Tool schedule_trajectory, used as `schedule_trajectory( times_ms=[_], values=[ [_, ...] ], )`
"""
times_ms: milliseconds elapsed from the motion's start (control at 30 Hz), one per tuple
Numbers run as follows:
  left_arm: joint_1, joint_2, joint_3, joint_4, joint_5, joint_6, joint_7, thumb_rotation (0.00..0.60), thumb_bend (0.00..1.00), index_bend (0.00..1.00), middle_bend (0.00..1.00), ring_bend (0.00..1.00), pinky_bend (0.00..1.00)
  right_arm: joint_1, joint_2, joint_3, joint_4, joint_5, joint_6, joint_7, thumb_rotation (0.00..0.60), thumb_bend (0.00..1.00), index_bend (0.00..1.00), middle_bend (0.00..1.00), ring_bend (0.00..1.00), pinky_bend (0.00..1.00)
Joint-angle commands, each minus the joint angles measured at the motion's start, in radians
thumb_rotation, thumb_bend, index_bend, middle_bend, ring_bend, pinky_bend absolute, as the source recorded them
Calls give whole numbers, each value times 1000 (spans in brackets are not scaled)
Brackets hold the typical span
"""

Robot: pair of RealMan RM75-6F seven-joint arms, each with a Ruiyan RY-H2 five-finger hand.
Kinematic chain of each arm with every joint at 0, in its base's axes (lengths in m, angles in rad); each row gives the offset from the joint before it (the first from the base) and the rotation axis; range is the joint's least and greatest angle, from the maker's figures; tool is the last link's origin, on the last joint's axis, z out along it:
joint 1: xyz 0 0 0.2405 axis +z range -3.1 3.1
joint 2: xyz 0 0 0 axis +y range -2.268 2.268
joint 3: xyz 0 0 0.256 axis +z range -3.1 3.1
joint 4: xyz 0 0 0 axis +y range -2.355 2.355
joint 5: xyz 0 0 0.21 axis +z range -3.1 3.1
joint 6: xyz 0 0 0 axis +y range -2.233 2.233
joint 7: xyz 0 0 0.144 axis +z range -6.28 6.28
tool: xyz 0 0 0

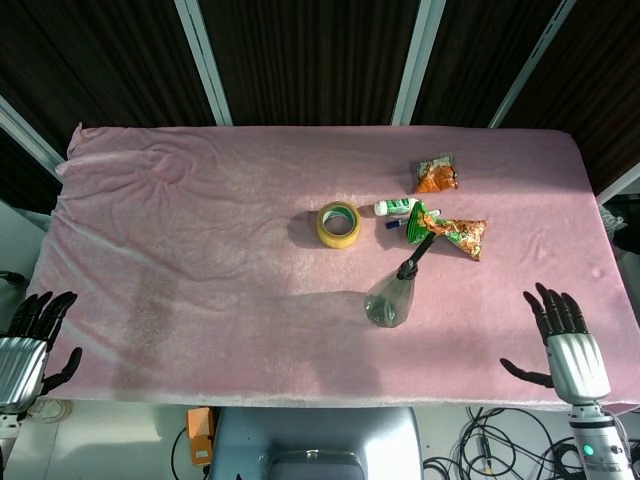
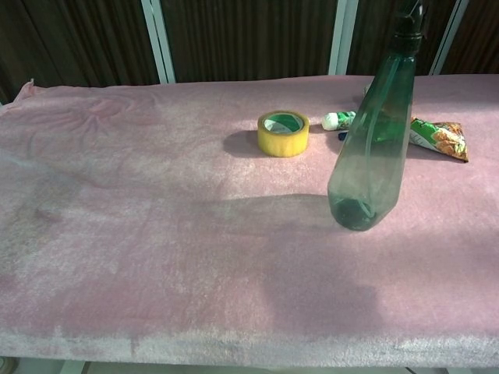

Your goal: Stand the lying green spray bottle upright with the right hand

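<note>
The bottle (image 1: 393,296) stands upright on the pink cloth (image 1: 200,230), in front of the tape roll (image 1: 338,223) and a little to its right, touching nothing. It looks like thin clear-green plastic, nearly empty, so I judge it light, slightly squashy and easy to tip, with a smooth wall that could slip; the narrow neck under the black sprayer is the likeliest place to take hold. The right hand (image 1: 567,345) hangs at the near edge, well right of the tape, fingers spread wide, holding nothing. The left hand (image 1: 25,340) sits off the cloth's near-left corner, also spread and empty. Counted: one bottle, one tape roll, two snack packets (image 1: 437,174), one small white tube (image 1: 396,206).
</note>
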Motion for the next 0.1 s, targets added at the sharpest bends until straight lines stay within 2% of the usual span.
schedule_trajectory(
  times_ms=[33,100],
  values=[
    [1,-2,0,-5,-2,0,11,600,418,40,95,0,42,-50,47,7,-83,54,-6,-96,600,216,0,0,0,0],
    [3,-3,2,-7,1,2,18,600,418,40,95,0,42,-49,56,11,-89,54,-21,-93,600,216,0,0,0,0]
  ],
)
